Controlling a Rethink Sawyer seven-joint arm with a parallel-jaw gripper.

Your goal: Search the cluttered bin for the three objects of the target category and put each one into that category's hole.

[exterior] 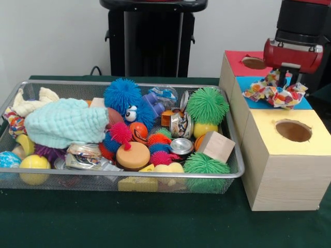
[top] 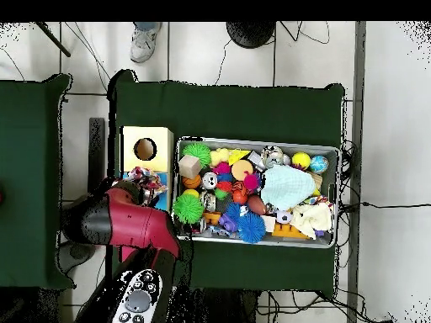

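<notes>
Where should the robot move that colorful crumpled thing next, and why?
Probably a short move into the blue-topped box's hole: the colorful crumpled cloth hangs under the gripper over the blue-topped box, not yet in that hole.

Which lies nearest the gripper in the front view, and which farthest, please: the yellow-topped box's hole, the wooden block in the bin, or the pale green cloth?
Measured from the gripper, over the blue-topped box:
1. The hole, just below it.
2. The wooden block, at the bin's near right corner.
3. The pale green cloth, on the bin's left side.
</notes>
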